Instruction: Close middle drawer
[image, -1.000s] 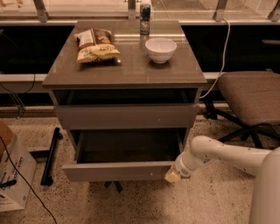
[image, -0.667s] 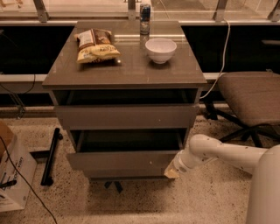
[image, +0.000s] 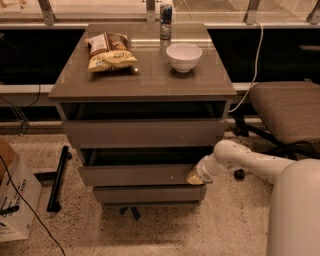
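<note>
low centre, the tool (image: 194, 176) touches the right end of the slightly open middle drawer (image: 132, 175); i cannot tell its grip.

Dim warm light, glare streaks the tabletop (image: 150, 75), shadow fills the middle drawer (image: 135, 175) by the jaws.

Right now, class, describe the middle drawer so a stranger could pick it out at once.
Find the grey-brown cabinet with a white bowl on top. Of its three stacked fronts, the middle drawer lies below the taller top drawer and above the lowest drawer. It is the slim, slightly pulled-out one with the end effector at its right end.
</note>
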